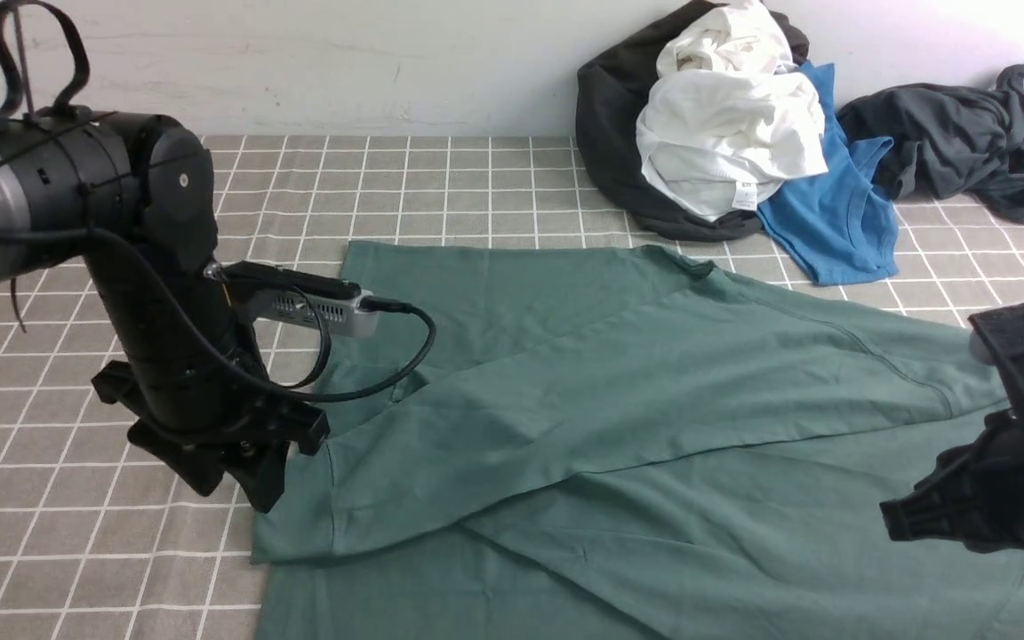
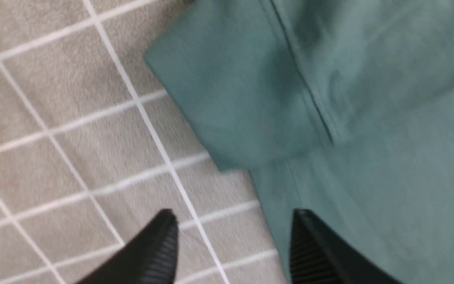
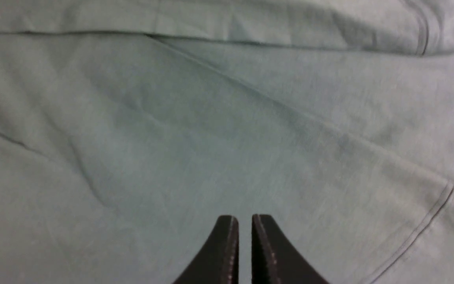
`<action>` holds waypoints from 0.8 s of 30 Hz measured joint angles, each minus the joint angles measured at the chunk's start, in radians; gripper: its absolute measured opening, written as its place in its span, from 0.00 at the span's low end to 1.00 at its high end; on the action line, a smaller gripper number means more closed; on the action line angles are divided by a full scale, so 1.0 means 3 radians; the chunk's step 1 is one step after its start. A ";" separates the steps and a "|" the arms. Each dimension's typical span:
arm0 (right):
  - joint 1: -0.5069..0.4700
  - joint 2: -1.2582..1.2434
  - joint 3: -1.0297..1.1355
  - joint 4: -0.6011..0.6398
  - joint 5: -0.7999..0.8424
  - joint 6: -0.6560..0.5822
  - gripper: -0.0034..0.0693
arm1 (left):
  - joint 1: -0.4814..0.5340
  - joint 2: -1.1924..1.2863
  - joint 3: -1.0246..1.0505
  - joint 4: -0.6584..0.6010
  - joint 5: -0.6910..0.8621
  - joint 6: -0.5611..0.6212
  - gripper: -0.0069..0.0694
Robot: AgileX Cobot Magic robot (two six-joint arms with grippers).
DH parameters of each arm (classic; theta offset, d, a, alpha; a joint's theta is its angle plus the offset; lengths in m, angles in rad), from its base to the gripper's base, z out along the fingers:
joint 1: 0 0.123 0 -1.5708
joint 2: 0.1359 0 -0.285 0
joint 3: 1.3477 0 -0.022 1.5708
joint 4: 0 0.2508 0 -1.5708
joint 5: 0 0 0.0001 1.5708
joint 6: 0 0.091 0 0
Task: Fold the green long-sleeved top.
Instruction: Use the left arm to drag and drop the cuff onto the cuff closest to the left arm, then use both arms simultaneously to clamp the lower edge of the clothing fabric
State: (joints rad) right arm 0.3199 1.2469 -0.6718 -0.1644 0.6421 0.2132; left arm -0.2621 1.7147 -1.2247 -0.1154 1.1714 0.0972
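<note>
Green long-sleeved top [image 1: 619, 382] is lying spread on the checked tablecloth [image 1: 441, 187], one sleeve folded across. Left gripper [image 2: 231, 221] is hovering wide apart, empty, at the top's edge; right gripper [image 3: 244, 221] is hanging closed, empty, above the fabric.

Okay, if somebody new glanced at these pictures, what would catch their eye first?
The big green long-sleeved top, spread over the checked tablecloth with one sleeve folded across its body, fills the middle. At its left edge the left pincer hangs open, holding nothing. At the back right, against the wall, lies a heap of clothes with a white garment and a blue shirt showing.
</note>
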 joint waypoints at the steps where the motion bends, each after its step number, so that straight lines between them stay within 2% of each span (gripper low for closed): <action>1: 0.0000 0.0000 0.0000 0.0051 0.0043 -0.0045 0.12 | -0.0028 -0.0051 0.0050 0.0009 0.0002 0.0000 0.61; 3: 0.0000 0.0000 -0.0003 0.0340 0.0178 -0.0287 0.12 | -0.0309 -0.0398 0.0359 0.0025 -0.0043 0.0146 0.67; 6: 0.0000 0.0000 -0.0046 0.0677 0.0295 -0.0629 0.12 | -0.0584 -0.0581 0.0708 0.0049 -0.0196 0.0513 0.69; 9: 0.0000 0.0000 -0.0146 0.1245 0.0415 -0.1247 0.12 | -0.1035 -0.0695 0.1197 0.0092 -0.0378 0.1119 0.69; 12: 0.0000 0.0000 -0.0196 0.1699 0.0500 -0.1773 0.12 | -0.1316 -0.0695 0.1537 0.0176 -0.0517 0.1523 0.69; 15: 0.0000 0.0000 -0.0200 0.2005 0.0580 -0.2162 0.12 | -0.1467 -0.0680 0.1742 0.0265 -0.0737 0.1765 0.69; 18: 0.0000 0.0000 -0.0202 0.2136 0.0638 -0.2342 0.12 | -0.1504 -0.0622 0.1873 0.0347 -0.0988 0.1896 0.68; 20: 0.0000 0.0000 -0.0202 0.2182 0.0659 -0.2405 0.12 | -0.1504 -0.0563 0.1938 0.0385 -0.1118 0.1956 0.66; 24: 0.0000 0.0000 -0.0202 0.2202 0.0684 -0.2448 0.12 | -0.1511 -0.0548 0.1995 0.0629 -0.1333 0.1918 0.43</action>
State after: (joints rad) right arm 0.3199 1.2469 -0.7324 0.4962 0.8473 -0.5213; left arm -0.7155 1.5503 -0.6262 0.0733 0.7716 0.6725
